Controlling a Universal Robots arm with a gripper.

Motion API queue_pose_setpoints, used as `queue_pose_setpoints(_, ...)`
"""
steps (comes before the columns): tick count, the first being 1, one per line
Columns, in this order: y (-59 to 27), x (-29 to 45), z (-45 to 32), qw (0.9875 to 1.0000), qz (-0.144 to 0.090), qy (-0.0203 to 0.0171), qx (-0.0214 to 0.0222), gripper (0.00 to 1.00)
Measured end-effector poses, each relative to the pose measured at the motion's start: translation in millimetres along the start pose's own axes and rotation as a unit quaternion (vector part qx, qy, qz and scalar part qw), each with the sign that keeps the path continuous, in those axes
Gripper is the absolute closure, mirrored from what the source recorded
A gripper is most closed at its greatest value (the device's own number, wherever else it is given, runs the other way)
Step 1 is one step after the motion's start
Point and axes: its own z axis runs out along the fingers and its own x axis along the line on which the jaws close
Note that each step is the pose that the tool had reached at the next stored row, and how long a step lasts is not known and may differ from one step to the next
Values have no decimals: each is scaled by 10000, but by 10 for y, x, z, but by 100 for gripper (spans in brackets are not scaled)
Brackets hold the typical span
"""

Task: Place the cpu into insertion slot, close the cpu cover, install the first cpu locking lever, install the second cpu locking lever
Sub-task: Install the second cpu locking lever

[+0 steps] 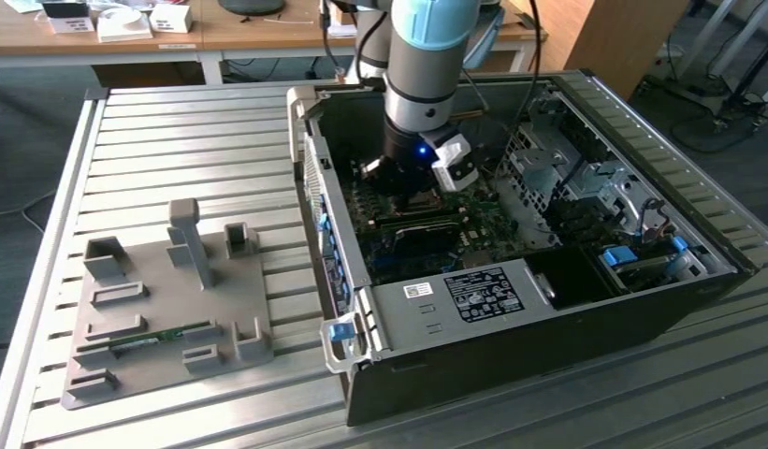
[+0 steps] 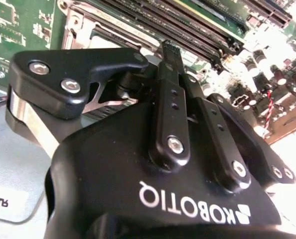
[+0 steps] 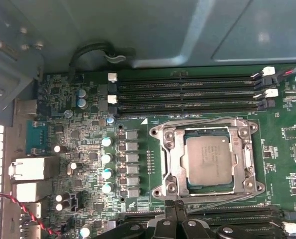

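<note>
The silvery square cpu lies flat in the insertion slot on the green motherboard. The cpu cover, a metal frame with a window, lies down around the chip. One thin wire lever runs along the socket edge by the memory slots. A second lever runs along the edge nearest my gripper. The gripper's black fingertips are shut together with nothing seen between them, just off that near edge. The gripper points its tip at the board. In the exterior view the gripper hangs inside the case over the socket.
The open computer case walls in the board on all sides. Long black memory slots lie beyond the socket, and a row of capacitors stands beside it. A grey fixture plate sits on the slatted table at the exterior view's left.
</note>
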Motion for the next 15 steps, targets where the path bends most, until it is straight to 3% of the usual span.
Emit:
queue_pose_setpoints(8, -12, 37, 65, 10000, -16, 2, -2, 89)
queue_pose_setpoints(15, 2, 45, 80, 9998, -211, 23, -15, 89)
